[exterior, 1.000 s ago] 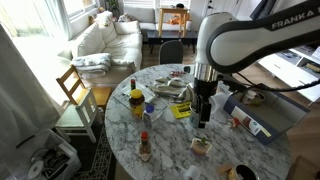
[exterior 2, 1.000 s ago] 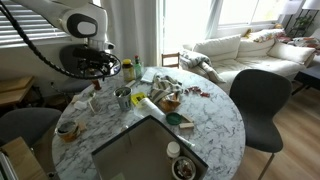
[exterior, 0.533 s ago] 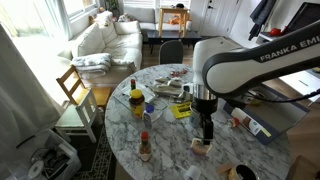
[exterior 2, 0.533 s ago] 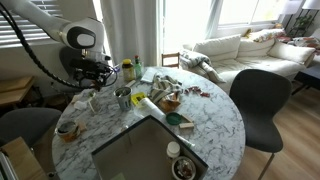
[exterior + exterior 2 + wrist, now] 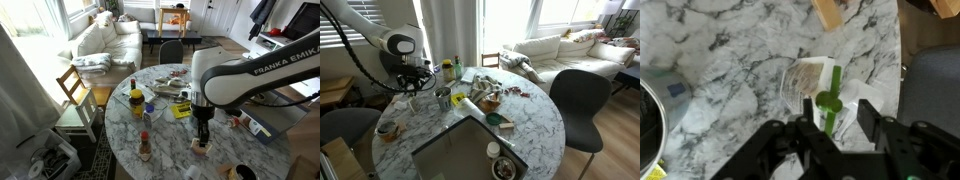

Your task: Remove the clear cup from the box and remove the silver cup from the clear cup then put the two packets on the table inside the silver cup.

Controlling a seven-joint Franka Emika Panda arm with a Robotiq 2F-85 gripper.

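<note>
A small pale packet (image 5: 818, 85) with a green stripe stands upright on the white marble table (image 5: 730, 50). In the wrist view my gripper (image 5: 837, 122) stands right over it, jaws apart, one finger on each side of its near end. Both exterior views show the gripper (image 5: 203, 138) (image 5: 411, 101) above the tabletop near the table's edge, over the packet (image 5: 203, 147). The silver cup (image 5: 443, 98) stands upright on the table a little way from the gripper. The blue-gray box (image 5: 455, 155) sits at the near side of that view. I cannot make out the clear cup.
A yellow bottle (image 5: 137, 100), a small sauce bottle (image 5: 144, 147) and a yellow packet (image 5: 180, 110) stand among clutter mid-table. A round metal rim (image 5: 648, 115) shows at the wrist view's left edge. The table's edge (image 5: 902, 60) is close on the right, with a dark chair beyond.
The arm has come down above the table, but the gripper is still above the packet on the tabletop. Nothing else on the table has moved.
</note>
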